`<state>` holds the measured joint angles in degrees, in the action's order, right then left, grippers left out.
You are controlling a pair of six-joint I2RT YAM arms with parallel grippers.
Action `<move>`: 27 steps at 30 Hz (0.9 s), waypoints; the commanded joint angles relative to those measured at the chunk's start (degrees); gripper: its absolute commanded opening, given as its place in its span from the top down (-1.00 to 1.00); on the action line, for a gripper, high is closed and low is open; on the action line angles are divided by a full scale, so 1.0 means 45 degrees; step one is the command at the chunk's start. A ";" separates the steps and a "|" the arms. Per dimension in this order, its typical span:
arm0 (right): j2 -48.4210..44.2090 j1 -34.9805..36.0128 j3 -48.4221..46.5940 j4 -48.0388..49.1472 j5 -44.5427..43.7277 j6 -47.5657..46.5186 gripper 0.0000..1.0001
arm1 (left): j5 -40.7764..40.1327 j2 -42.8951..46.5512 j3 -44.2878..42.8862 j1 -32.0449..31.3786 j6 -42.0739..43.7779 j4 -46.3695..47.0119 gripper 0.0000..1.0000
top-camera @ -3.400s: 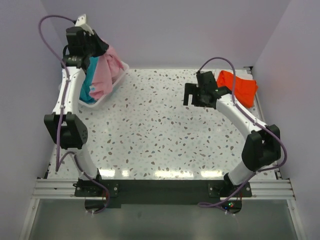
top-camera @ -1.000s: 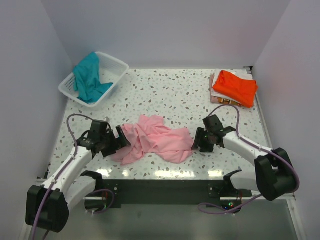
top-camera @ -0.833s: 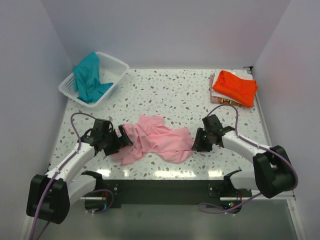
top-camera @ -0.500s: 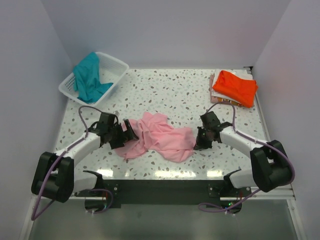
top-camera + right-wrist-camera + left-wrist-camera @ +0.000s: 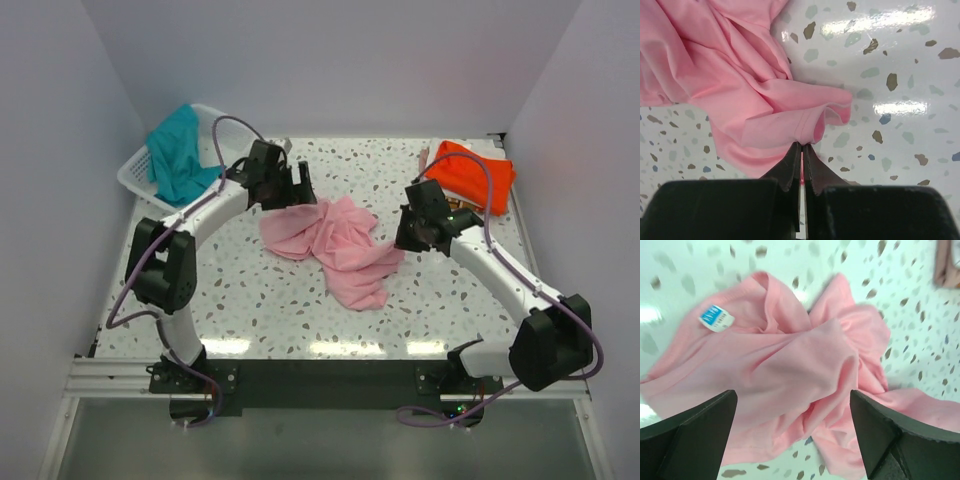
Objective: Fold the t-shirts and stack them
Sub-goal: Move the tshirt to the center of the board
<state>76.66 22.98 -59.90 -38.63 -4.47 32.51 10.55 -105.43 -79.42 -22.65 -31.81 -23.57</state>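
The pink shirt (image 5: 335,240) lies crumpled on the table (image 5: 280,300), right of the basket (image 5: 128,177). My right gripper (image 5: 801,145) is pinched closed on a fold of hem, at the shirt's side far from the basket. My left gripper (image 5: 792,395) hangs wide apart over the side nearer the basket and holds nothing. To spread it well, I think the left should take one layer near the label (image 5: 716,319) (not a bunch), then both pull apart gently. The teal shirt (image 5: 175,155) sits in the basket, and the orange shirt (image 5: 475,175) lies folded, far right of it.
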 commanded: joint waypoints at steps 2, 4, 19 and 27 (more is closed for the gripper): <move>-0.0551 -0.0068 -0.0284 -0.0810 -0.1466 0.0001 1.00 | -0.1813 0.1257 -0.0870 -0.0063 0.1190 -0.1129 -1.00; -0.0552 -0.0068 0.0008 -0.0712 -0.1546 0.0118 1.00 | -0.2302 0.2292 0.0553 -0.0063 0.1288 -0.0858 -1.00; -0.0102 -0.0088 0.0810 -0.0400 -0.0844 0.0412 1.00 | -0.2972 0.5675 0.7472 0.1047 -0.0392 0.1330 -1.00; -0.0396 -0.0088 0.1006 -0.0380 -0.0921 0.0412 1.00 | -0.1681 0.4427 0.6888 0.2085 -0.0041 0.2387 -0.96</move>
<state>76.42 22.81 -55.35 -41.10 -8.19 33.63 0.84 -83.37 -45.74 -13.17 -32.38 -16.86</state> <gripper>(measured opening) 0.011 0.988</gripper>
